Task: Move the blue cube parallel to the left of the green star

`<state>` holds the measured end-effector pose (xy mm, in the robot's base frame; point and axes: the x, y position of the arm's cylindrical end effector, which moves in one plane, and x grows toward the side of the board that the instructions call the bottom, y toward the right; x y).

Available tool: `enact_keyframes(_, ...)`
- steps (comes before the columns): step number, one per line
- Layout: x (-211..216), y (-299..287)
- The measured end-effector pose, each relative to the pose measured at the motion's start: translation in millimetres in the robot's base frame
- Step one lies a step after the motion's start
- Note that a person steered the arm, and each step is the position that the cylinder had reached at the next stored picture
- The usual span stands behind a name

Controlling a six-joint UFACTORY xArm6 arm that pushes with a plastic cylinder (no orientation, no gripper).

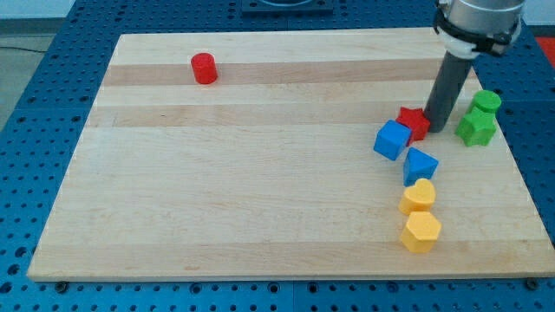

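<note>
Blue cube (393, 139) — tilted, matte, intact

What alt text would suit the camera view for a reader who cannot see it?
My tip rests against the red block near the wooden board's right edge, with the blue cube at that block's left and the green star to the right. Another blue block and two yellow blocks sit below; a red cylinder stands far top left.
</note>
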<state>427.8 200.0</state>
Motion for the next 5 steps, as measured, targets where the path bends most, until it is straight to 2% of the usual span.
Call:
enact_keyframes(1,14,-4)
enact_keyframes(2,-15,-62)
enact_keyframes(3,-43,-172)
enact_keyframes(4,-36,-243)
enact_keyframes(5,19,-250)
